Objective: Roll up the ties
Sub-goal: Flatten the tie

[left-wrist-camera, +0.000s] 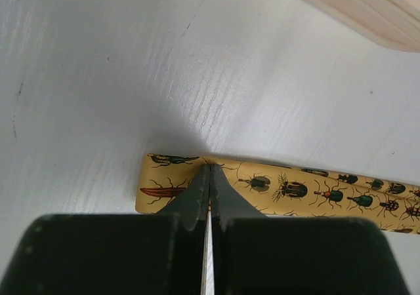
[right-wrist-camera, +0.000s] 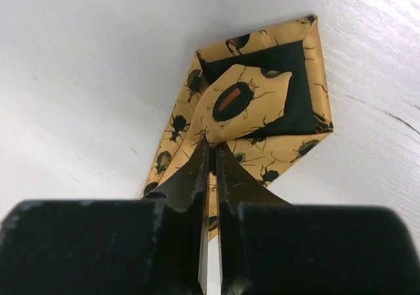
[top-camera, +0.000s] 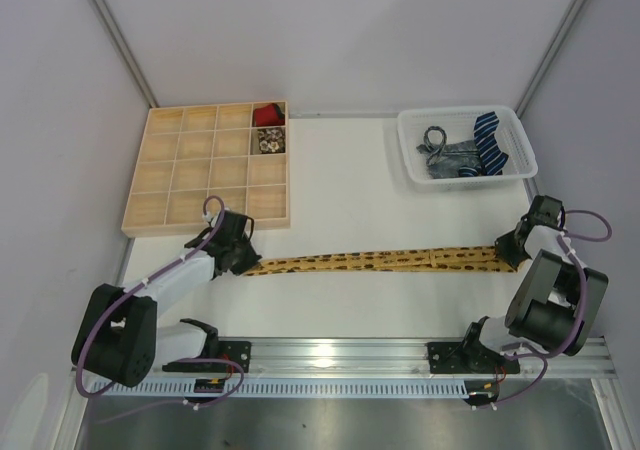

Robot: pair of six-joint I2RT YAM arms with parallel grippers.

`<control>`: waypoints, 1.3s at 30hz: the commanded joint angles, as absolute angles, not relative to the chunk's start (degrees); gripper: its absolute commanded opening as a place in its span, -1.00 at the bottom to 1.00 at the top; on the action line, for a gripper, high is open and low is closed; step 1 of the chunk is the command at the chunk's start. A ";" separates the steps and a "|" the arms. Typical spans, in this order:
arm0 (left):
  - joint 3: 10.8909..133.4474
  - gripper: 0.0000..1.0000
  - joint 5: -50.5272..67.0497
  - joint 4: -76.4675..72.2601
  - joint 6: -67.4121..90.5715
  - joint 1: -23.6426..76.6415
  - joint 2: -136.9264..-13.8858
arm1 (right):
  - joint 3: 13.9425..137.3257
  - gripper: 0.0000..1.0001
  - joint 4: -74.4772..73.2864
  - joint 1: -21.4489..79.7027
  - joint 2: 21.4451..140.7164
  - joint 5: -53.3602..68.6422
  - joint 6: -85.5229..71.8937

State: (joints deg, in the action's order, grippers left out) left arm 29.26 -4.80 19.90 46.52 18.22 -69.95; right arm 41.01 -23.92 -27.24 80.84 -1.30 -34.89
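Observation:
A mustard-yellow tie (top-camera: 380, 261) printed with dark beetles lies stretched across the table, doubled along its length. My left gripper (top-camera: 243, 263) is shut on its folded left end. In the left wrist view the fingertips pinch the fabric (left-wrist-camera: 295, 190) at the left gripper (left-wrist-camera: 210, 170), with yellow cloth showing between the jaws. My right gripper (top-camera: 505, 255) is shut on the right end. The right wrist view shows the two pointed ends of the tie (right-wrist-camera: 262, 105) stacked, dark lining up, just beyond the right gripper (right-wrist-camera: 211, 147).
A wooden compartment tray (top-camera: 195, 175) stands at the back left, holding a rolled red tie (top-camera: 266, 115) and a rolled pale patterned tie (top-camera: 268, 141). A white basket (top-camera: 465, 113) at the back right holds a navy striped tie (top-camera: 490, 140) and a grey tie (top-camera: 445, 155).

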 commanded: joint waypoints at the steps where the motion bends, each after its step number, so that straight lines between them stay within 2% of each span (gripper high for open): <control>1: 26.63 -0.99 -9.40 25.40 45.79 17.23 -71.01 | 40.61 -0.94 -25.40 -27.51 76.47 -2.64 -34.80; 8: 26.63 -0.99 -9.49 25.58 45.79 17.14 -71.02 | 40.96 -0.93 -27.60 -27.51 73.74 -3.16 -34.28; 16: 26.63 -0.99 -9.58 25.84 45.62 17.05 -70.75 | 39.20 -0.88 -22.94 -28.04 80.68 -1.93 -33.75; 19: 26.89 -0.99 -9.14 25.58 45.88 17.05 -70.93 | 39.02 -0.77 -22.50 -28.12 81.38 -2.37 -33.05; 20: 26.98 -0.99 -9.23 25.66 45.88 16.96 -70.84 | 39.63 -0.60 -23.54 -28.12 81.47 -2.72 -32.70; 22: 26.63 -0.99 -9.40 25.58 45.88 16.96 -70.58 | 40.34 -0.44 -25.04 -28.12 81.04 -2.99 -32.35; 25: 26.63 -0.99 -9.32 25.58 46.05 17.05 -70.58 | 41.66 -0.07 -29.43 -27.86 78.93 -3.07 -33.48; 26: 26.80 -0.99 -9.40 25.58 45.97 16.96 -70.58 | 42.10 0.14 -32.14 -27.77 78.49 -3.25 -34.97; 28: 26.89 -0.99 -9.40 25.58 46.05 17.05 -70.75 | 42.28 0.18 -35.23 -26.90 77.09 -3.25 -35.94; 29: 27.07 -0.99 -9.49 25.58 46.05 17.05 -70.84 | 42.01 0.30 -37.59 -26.46 76.30 -3.77 -36.47; 34: 27.16 -0.99 -9.32 25.84 45.88 16.96 -70.58 | 40.78 0.29 -40.16 -25.14 71.46 -2.37 -38.23; 39: 28.38 -0.99 -8.54 26.54 44.74 16.96 -70.05 | 46.84 0.24 -42.80 -20.40 69.35 -3.60 -37.62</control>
State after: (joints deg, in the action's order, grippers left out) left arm 29.12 -5.19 20.05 46.50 17.98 -69.60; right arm 41.82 -40.03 -23.53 70.89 -2.42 -37.28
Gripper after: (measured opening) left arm 0.008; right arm 0.627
